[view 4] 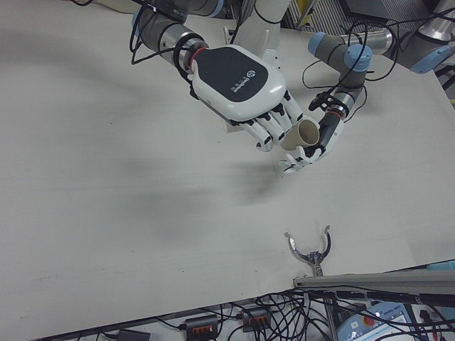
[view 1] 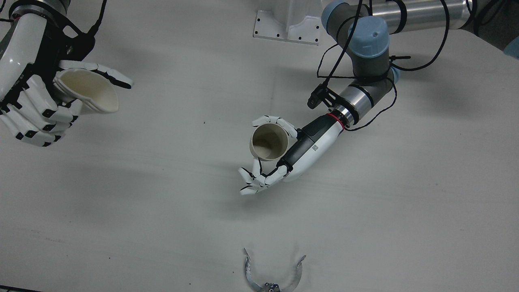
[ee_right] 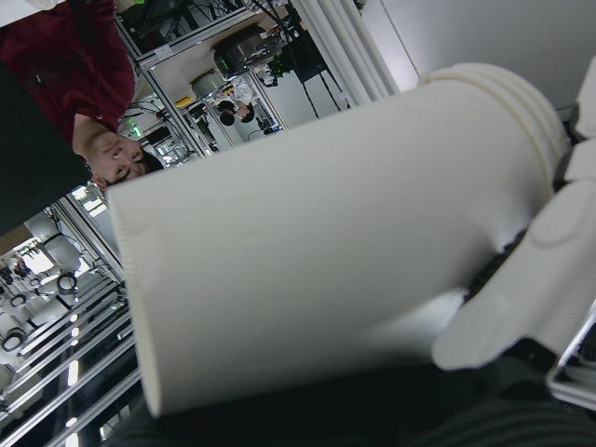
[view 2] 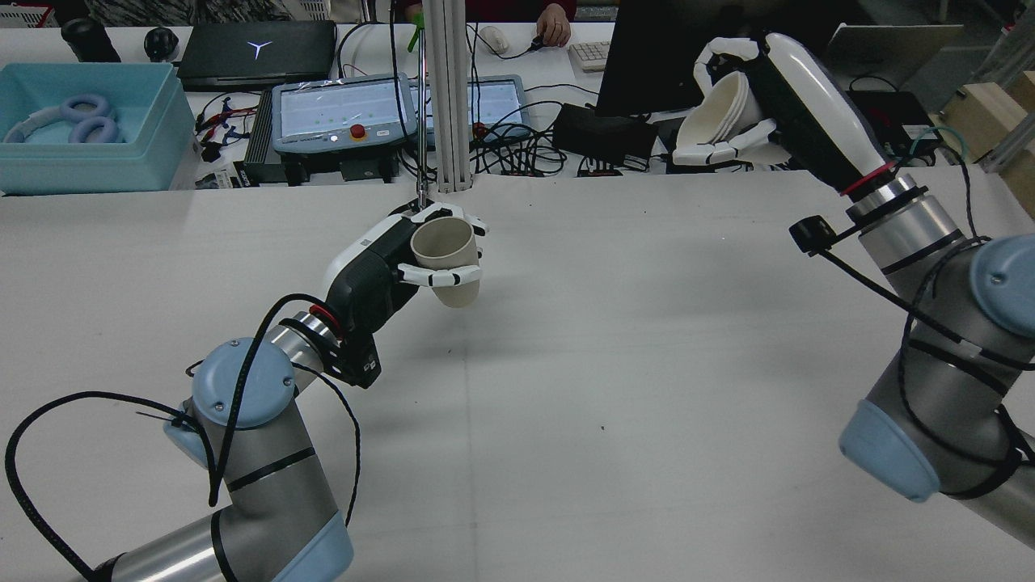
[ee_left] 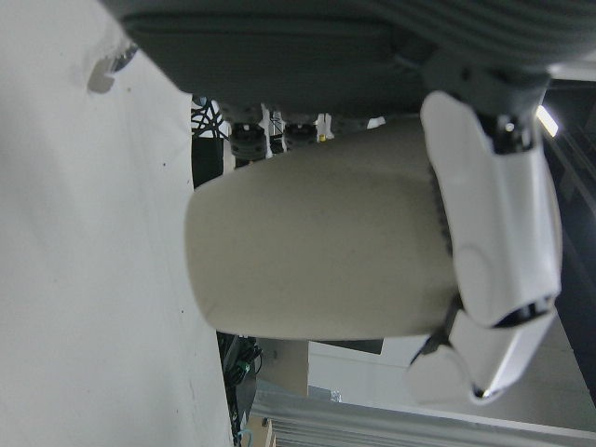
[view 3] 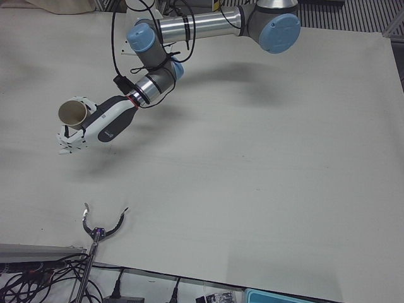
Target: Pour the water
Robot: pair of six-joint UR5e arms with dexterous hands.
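Note:
My left hand is shut on a beige paper cup and holds it roughly upright above the middle of the table; its inside looks empty. The same beige cup shows in the rear view, in the left-front view and up close in the left hand view. My right hand is raised high at the table's far side and shut on a white cup. That white cup is tipped on its side, and its rim looks like several nested cups. The two cups are far apart.
A metal claw-shaped clamp sits at the table's front edge. Behind the table are a post, control tablets, a teal bin and a person's hand. The left arm's camera cable hangs by the wrist.

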